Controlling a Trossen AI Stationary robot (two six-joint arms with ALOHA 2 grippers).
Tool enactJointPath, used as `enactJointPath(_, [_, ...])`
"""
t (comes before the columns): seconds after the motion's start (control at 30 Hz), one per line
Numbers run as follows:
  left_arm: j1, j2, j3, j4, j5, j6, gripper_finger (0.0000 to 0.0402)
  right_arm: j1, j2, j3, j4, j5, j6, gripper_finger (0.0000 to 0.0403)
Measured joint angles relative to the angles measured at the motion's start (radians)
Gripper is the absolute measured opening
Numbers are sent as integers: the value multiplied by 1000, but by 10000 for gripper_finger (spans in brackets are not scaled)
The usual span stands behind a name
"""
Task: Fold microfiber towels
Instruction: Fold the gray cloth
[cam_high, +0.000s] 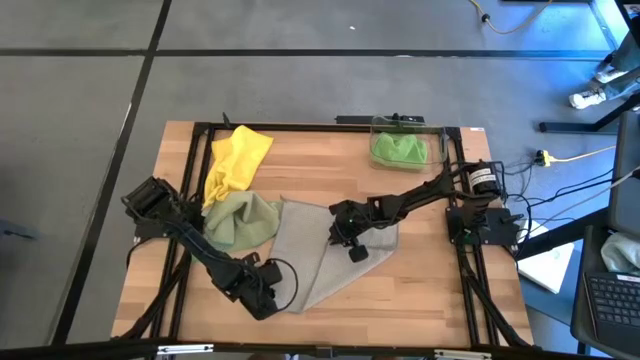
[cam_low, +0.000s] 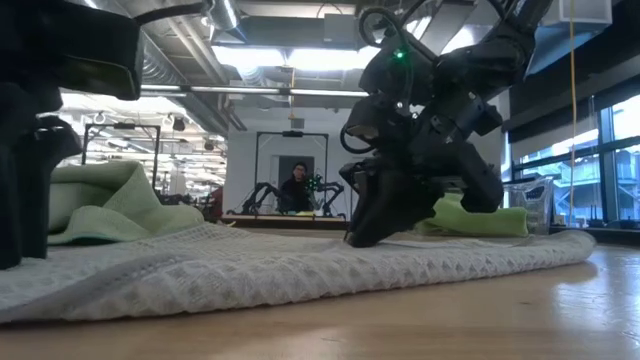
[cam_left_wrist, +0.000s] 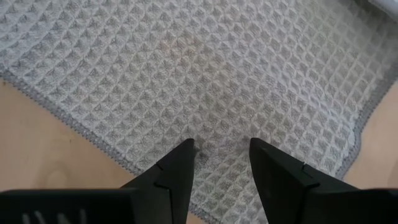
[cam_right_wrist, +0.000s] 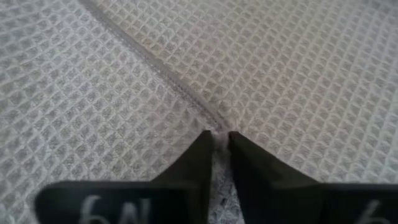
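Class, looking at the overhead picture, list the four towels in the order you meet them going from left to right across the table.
Yellow towel → pale olive-green towel → grey-beige towel → bright green towel, which sits in the clear plastic bin.

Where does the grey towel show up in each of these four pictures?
High view: grey towel at table centre.
Low view: flat across the foreground.
Left wrist view: fills most of the picture.
Right wrist view: fills it all.
Shared landmark in all but the left wrist view: the right gripper pinching its hem.
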Motion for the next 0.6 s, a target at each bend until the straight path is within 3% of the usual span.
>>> enactJointPath(0.17, [-5,0,0,-12,2,-17,150,0,-1,0,-5,4,-8,8])
enactJointPath(0.4, [-5,0,0,-20,8,-17,150,0,-7,0,-17,5,9,44])
enactJointPath(0.6, [-5,0,0,-21,9,-21,150,2,-35,-3,-35,6,9,44])
